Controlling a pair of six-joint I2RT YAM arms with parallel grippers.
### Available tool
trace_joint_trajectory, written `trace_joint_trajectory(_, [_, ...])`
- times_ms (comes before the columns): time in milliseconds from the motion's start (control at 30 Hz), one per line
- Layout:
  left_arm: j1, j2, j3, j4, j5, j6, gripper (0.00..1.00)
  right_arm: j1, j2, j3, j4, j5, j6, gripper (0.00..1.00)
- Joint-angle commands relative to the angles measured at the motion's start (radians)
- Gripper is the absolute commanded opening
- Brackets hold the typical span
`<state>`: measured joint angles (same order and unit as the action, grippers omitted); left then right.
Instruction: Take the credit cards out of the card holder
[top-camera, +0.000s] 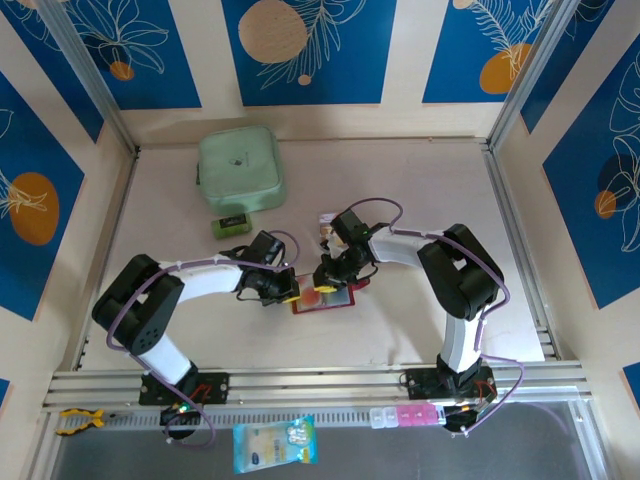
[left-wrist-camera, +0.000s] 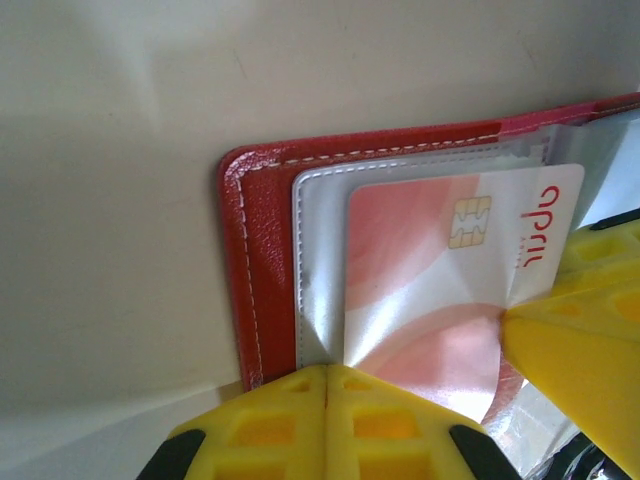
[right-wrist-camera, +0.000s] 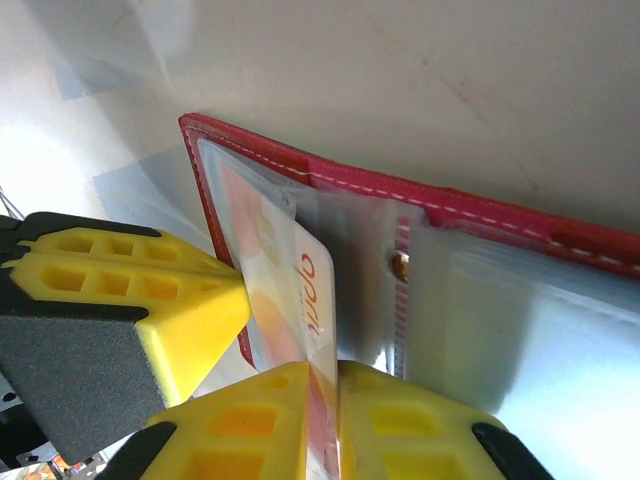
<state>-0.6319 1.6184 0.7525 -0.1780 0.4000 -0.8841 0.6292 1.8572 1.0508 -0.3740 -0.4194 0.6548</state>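
The card holder (top-camera: 325, 298) lies open on the counter (top-camera: 430, 190) between the two arms, its long axis running left to right across them. A credit card (left-wrist-camera: 420, 250), whitish with red swirls and a chip, sits in its clear sleeve, long axis across the holder's. The card's lettered edge sticks out of the sleeve toward the holder's spine, on the right arm's side. The right pincer (right-wrist-camera: 335, 395) is closing on that edge, which is not yet clamped between its yellow fingers. The left pincer (left-wrist-camera: 327, 385) is closed, its tips at the sleeve's long edge beside the card. Creases fan out from those tips, so it seems to pinch the holder in place. The coming pull turns on one line: the card should slide widthwise, away from the sleeve's closed end and toward the right arm, parallel to the sleeve. A skewed tug would likely jam it against the seam or drag the holder
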Motion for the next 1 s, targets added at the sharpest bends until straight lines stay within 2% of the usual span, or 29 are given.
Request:
trace_joint_trajectory(0, [0.007, 0.025, -0.011, -0.030, -0.004, 0.011, 0.00, 0.003, 0.014, -0.018, 0.006, -0.030, -0.007, 0.13])
trace_joint_trajectory(167, [0.007, 0.017, -0.016, -0.035, -0.011, 0.008, 0.00, -0.003, 0.002, -0.034, 0.008, -0.019, -0.012, 0.09])
trace_joint_trajectory(567, [0.008, 0.003, -0.021, -0.048, -0.021, 0.010, 0.00, -0.034, -0.031, -0.057, -0.032, 0.006, -0.045, 0.08])
trace_joint_trajectory(967, [0.012, -0.008, -0.021, -0.053, -0.021, 0.010, 0.00, -0.037, -0.095, -0.004, -0.204, 0.114, -0.092, 0.06])
